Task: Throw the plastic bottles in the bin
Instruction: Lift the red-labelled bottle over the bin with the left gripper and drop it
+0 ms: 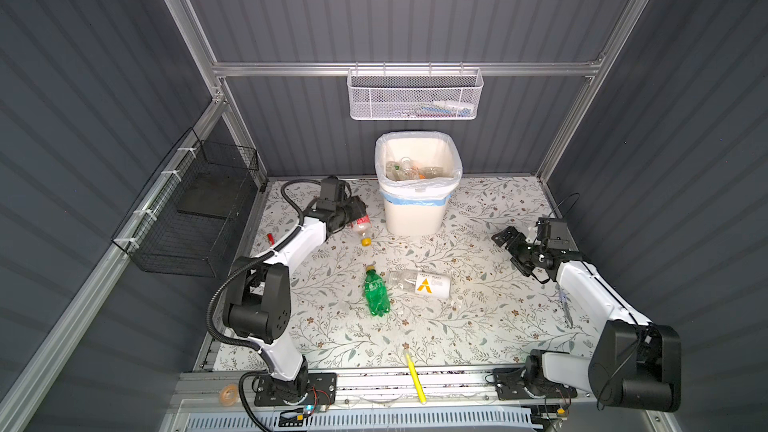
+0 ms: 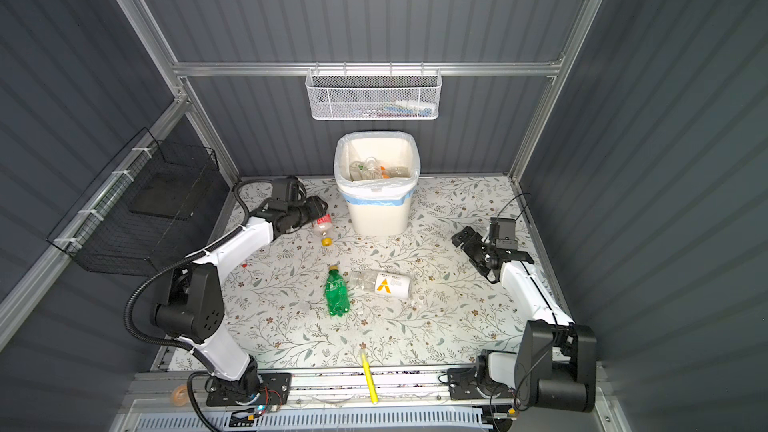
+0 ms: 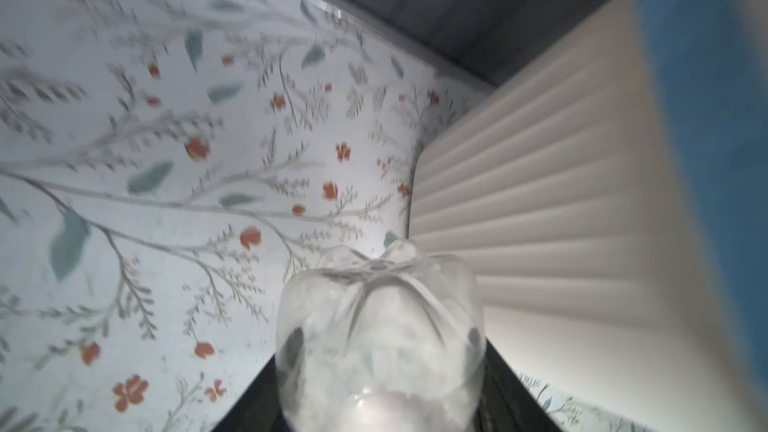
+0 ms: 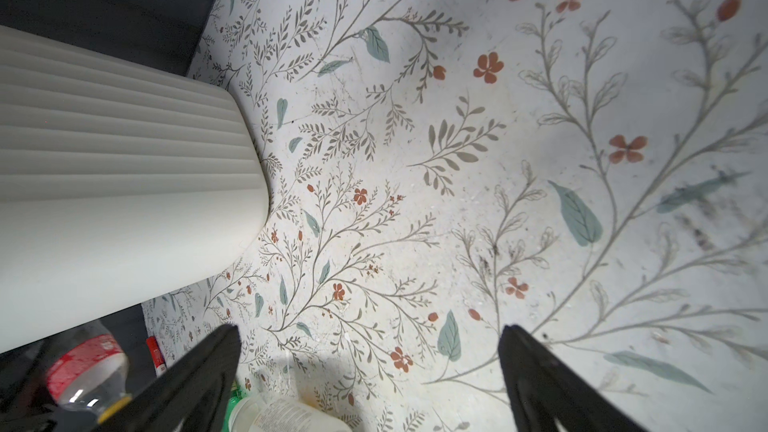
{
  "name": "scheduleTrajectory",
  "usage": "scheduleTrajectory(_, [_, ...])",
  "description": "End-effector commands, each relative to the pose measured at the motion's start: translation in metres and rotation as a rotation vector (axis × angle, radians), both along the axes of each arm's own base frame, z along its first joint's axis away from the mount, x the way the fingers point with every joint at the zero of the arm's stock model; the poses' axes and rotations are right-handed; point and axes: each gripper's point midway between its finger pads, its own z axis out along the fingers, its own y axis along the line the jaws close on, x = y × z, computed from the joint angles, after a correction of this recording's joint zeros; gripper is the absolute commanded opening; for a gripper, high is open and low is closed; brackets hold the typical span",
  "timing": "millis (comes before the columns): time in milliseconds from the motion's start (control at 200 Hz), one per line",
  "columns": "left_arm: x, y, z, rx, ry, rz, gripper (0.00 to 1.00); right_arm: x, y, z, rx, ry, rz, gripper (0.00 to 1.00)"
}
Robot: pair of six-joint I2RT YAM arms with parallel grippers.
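as left hand (image 1: 357,210) clamps red-label bottle (image 1: 362,228), right hand (image 1: 507,238) spread wide, empty

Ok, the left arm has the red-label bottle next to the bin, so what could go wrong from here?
1. The left gripper holds the red-labelled bottle near its base, capped end hanging free; it may swing or slip during the lift.
2. The bottle is low beside the bin, seemingly below its rim; crossing before rising could hit the wall and shove the bin.
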Motion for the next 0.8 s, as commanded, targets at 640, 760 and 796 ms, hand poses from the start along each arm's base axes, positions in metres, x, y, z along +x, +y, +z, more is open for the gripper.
scheduleTrajectory(640, [0.028,-0.023,0.317,-0.063,-0.697,-0.094,1.00,-0.007,0.009,0.005,0.014,-0.025,0.040,0.99])
scheduleTrajectory(760, [0.023,0.004,0.286,-0.012,-0.627,-0.055,1.00,-0.006,0.023,0.007,-0.030,-0.020,0.126,0.99])
scheduleTrajectory(796, [0.021,0.012,0.271,-0.002,-0.595,-0.045,1.00,-0.006,0.031,0.009,-0.045,-0.025,0.179,0.99])
